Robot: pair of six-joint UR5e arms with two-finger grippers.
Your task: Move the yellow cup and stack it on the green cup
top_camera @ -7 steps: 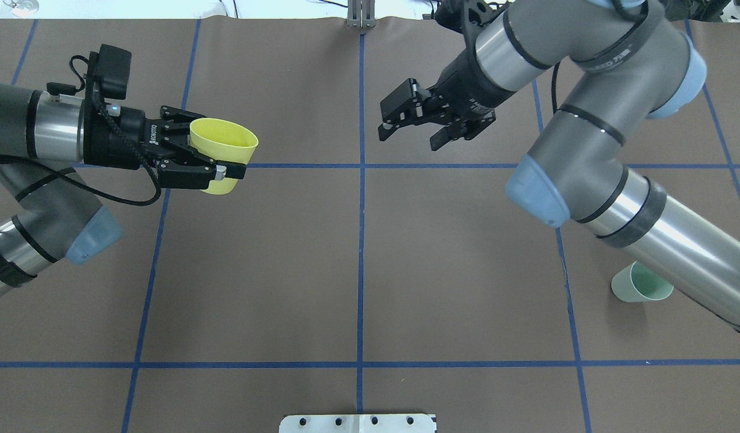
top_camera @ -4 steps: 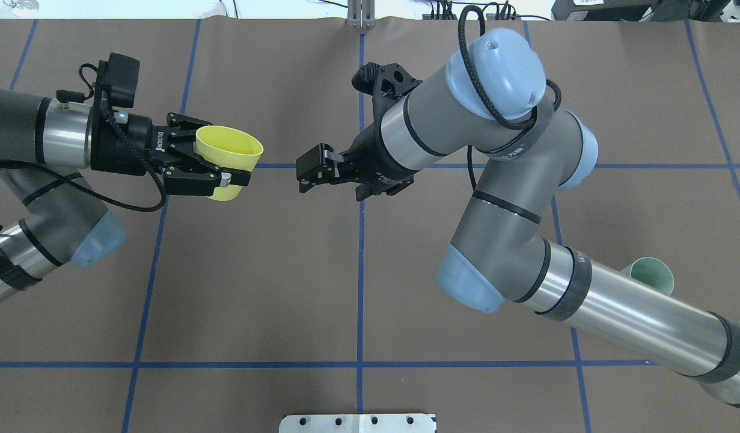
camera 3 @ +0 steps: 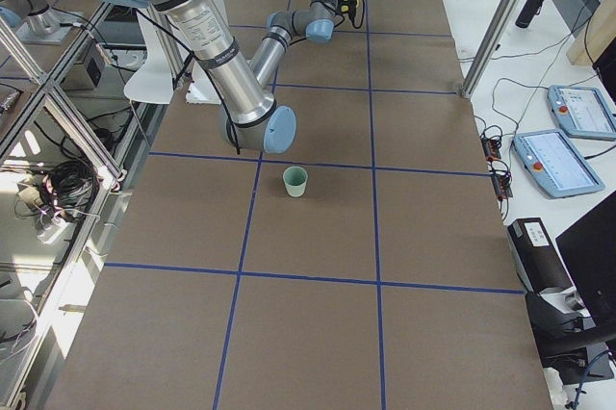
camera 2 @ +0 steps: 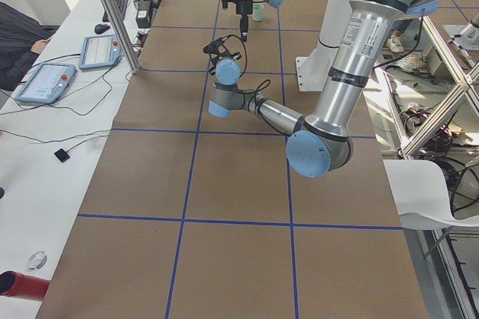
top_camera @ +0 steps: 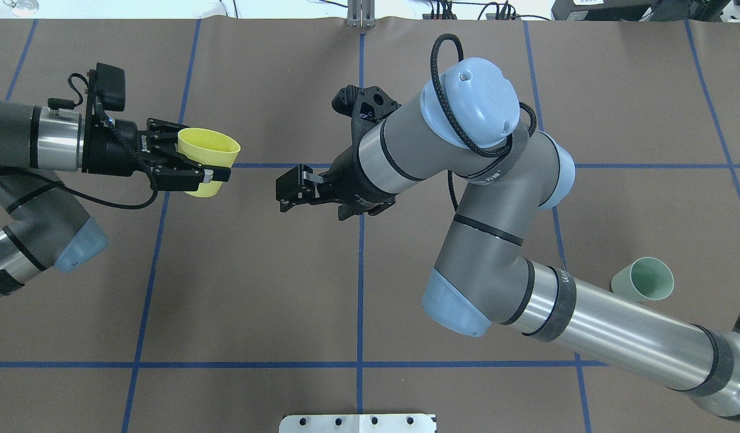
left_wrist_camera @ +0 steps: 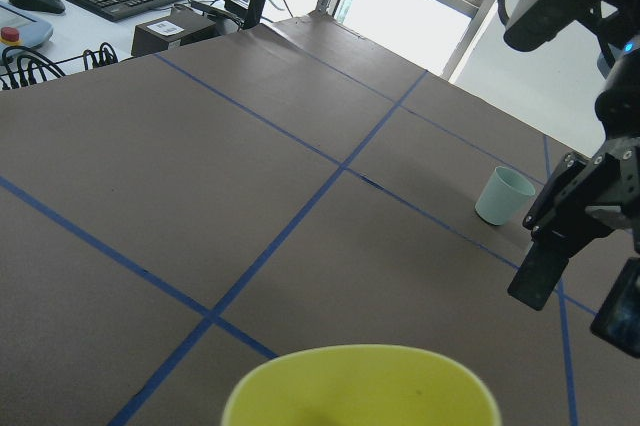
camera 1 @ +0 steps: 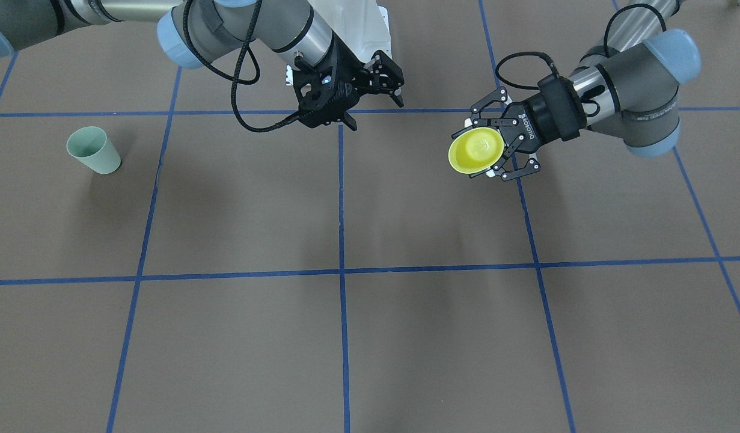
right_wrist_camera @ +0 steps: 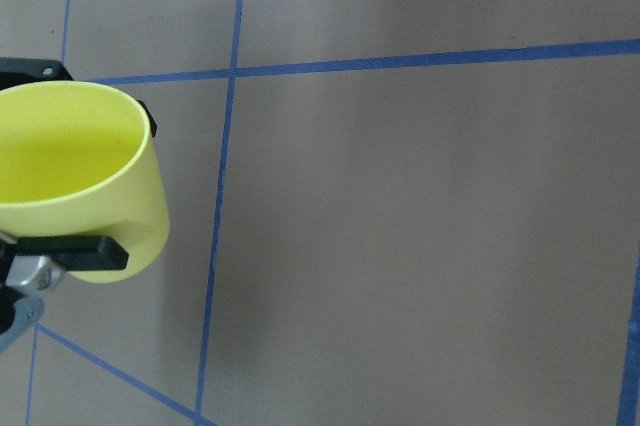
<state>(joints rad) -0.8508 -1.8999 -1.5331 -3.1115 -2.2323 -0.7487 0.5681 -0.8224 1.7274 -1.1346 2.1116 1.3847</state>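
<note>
My left gripper (top_camera: 218, 163) is shut on the yellow cup (top_camera: 206, 157) and holds it on its side above the table, mouth tilted up toward the far edge. The cup also shows in the front view (camera 1: 475, 150) and the right wrist view (right_wrist_camera: 85, 181). My right gripper (top_camera: 281, 193) is open and empty, a short gap to the right of the cup's mouth and pointing at it. It shows in the left wrist view (left_wrist_camera: 582, 296). The green cup (top_camera: 643, 282) stands upright near the table's right end, beside my right forearm. It also shows in the front view (camera 1: 94, 150).
Blue tape lines divide the brown table (top_camera: 255, 288) into squares. A white metal plate (top_camera: 357, 423) sits at the near edge and a grey post (top_camera: 360, 15) at the far edge. My right arm (top_camera: 586, 325) lies across the right half.
My right arm swung left across the centre line, bringing its open gripper close to the yellow cup. My left gripper, still holding the cup, drew slightly back left. The green cup is uncovered again.
</note>
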